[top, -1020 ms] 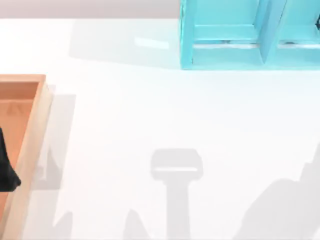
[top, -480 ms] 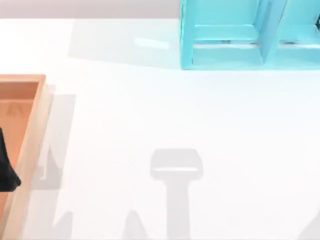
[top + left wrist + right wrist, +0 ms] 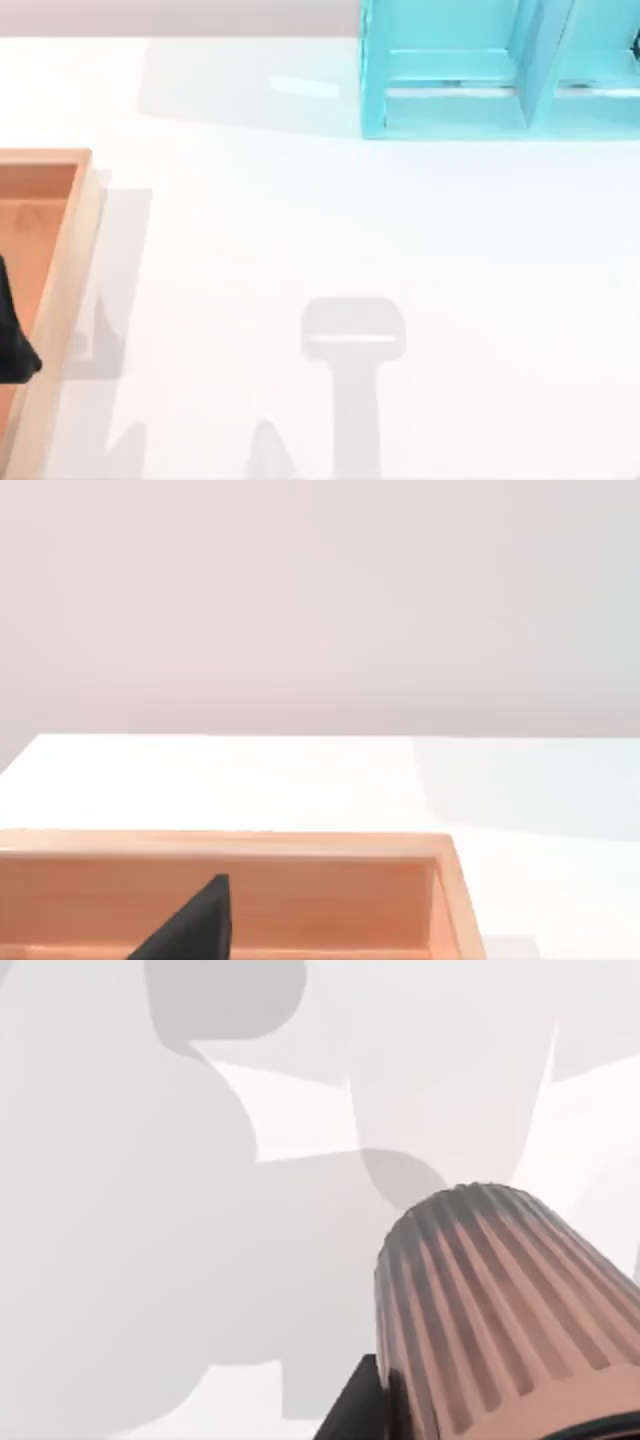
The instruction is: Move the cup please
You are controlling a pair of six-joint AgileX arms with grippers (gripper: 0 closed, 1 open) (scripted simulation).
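White worktop point(image 3: 300, 220) spreads across the top view, with a pale wall behind it in my left wrist view. At the upper right of the top view stands a turquoise shelf unit point(image 3: 450, 90) with open compartments. At the left edge sits a wooden tray point(image 3: 60, 260), and a black part of my left arm point(image 3: 12, 340) reaches over its inside; the same black shape point(image 3: 195, 925) shows against the tray's inner wall point(image 3: 320, 900) in my left wrist view. Whether my left jaws are spread or pressed together I cannot tell. In my right wrist view the cup point(image 3: 500, 1310), ribbed and salmon-pink, fills the lower right, close to the camera above the shadowed worktop, with a dark part at its base. I cannot tell how my right jaws stand. No writing or label can be read anywhere.
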